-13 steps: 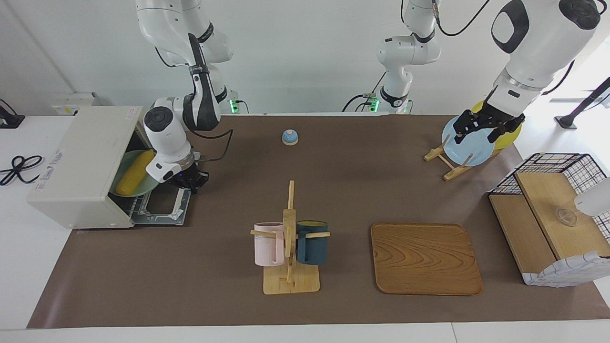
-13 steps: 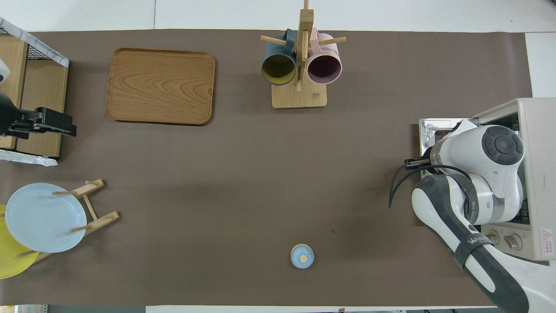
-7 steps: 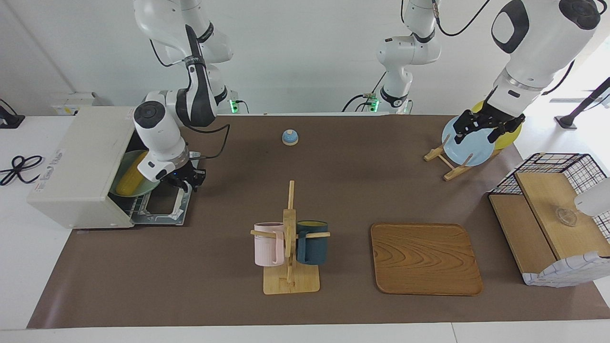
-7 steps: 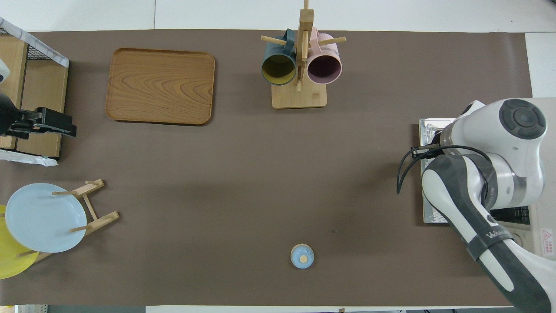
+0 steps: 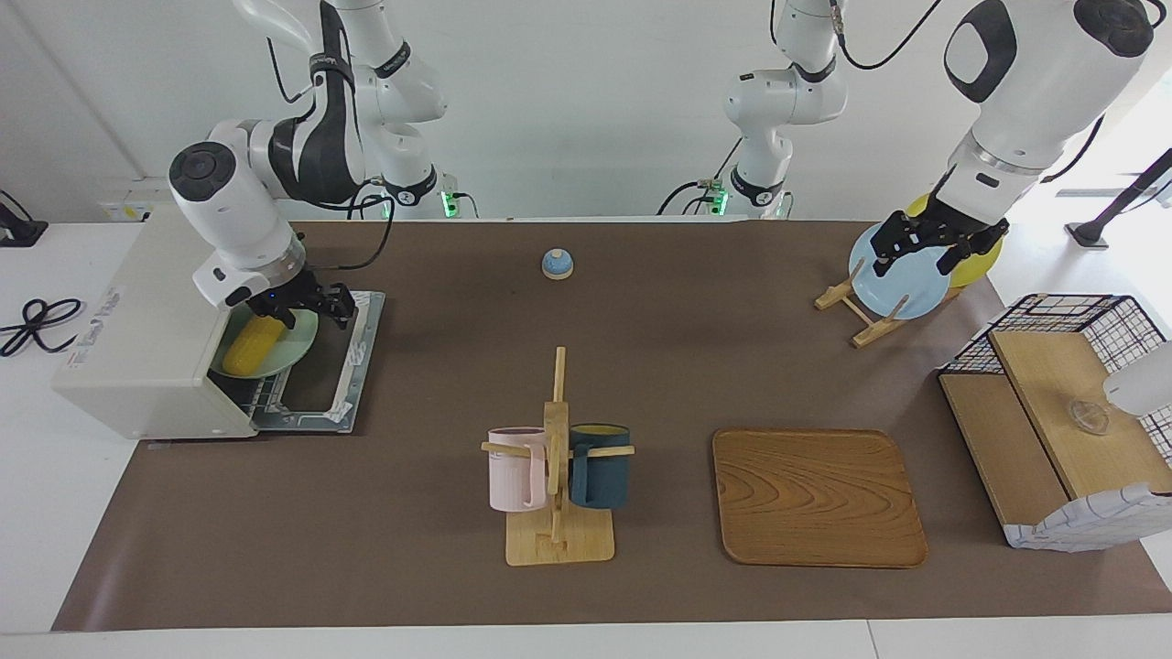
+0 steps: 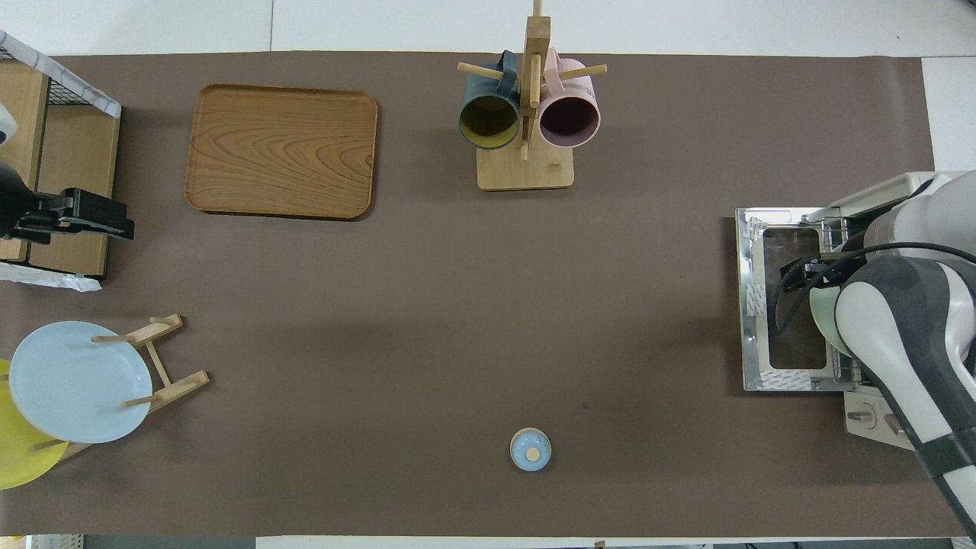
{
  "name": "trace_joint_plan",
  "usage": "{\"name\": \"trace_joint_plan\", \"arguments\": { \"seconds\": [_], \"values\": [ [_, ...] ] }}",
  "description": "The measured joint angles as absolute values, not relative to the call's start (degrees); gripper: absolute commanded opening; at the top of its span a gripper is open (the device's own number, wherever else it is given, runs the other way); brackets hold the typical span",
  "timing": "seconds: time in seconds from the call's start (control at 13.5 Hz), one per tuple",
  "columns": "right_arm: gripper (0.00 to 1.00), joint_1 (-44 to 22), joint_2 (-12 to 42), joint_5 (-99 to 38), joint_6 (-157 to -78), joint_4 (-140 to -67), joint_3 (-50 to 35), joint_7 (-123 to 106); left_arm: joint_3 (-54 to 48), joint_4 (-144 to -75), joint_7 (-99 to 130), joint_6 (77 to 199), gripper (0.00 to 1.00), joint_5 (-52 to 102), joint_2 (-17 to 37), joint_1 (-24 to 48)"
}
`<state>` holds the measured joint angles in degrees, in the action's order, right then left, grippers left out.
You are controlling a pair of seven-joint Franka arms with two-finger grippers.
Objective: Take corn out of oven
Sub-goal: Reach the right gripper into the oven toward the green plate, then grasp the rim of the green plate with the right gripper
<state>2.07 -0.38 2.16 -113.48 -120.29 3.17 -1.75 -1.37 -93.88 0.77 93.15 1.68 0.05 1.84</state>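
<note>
The off-white oven (image 5: 156, 320) stands at the right arm's end of the table, its door (image 5: 320, 389) dropped flat. The yellow corn (image 5: 249, 348) lies on a mint-green plate (image 5: 291, 346) on the rack in the oven's mouth. My right gripper (image 5: 309, 309) hangs open just above the plate's outer edge, beside the corn and not touching it. In the overhead view the right arm covers the corn; the oven (image 6: 907, 191), the door (image 6: 785, 305) and the gripper (image 6: 804, 273) show. My left gripper (image 5: 923, 249) waits high up near the wire-and-wood basket.
A mug rack (image 5: 557, 458) with a pink and a dark-blue mug stands mid-table. Beside it lies a wooden tray (image 5: 818, 497). A small blue bell (image 5: 557, 264) sits near the robots. A plate rack (image 5: 856, 316) and a wire-and-wood basket (image 5: 1062, 412) are at the left arm's end.
My right arm has swung up and over toward the oven. Its gripper went from above the door's outer edge to above the plate and corn. The left arm has not moved.
</note>
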Motion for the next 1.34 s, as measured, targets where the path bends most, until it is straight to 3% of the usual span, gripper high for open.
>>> {"name": "trace_joint_plan", "arguments": {
  "seconds": [0.22,0.74,1.11,1.34],
  "values": [
    [0.66,2.4,-0.5,2.2,-117.2,-123.9,3.1,-1.8,-1.4,-93.9,0.8,93.2,1.0,1.7,0.1,1.8],
    [0.62,3.2,-1.4,2.2,-120.3,-128.6,3.2,-1.8,-1.4,-93.9,0.8,93.1,1.0,1.7,0.1,1.8],
    [0.35,5.5,-1.9,2.2,-121.8,-130.0,3.3,-6.3,-1.4,-93.9,0.8,93.1,1.0,1.7,0.1,1.8],
    [0.07,5.8,-2.3,2.2,-121.6,-130.3,3.3,-6.6,-1.4,-93.9,0.8,93.2,1.0,1.7,0.1,1.8]
  ]
}}
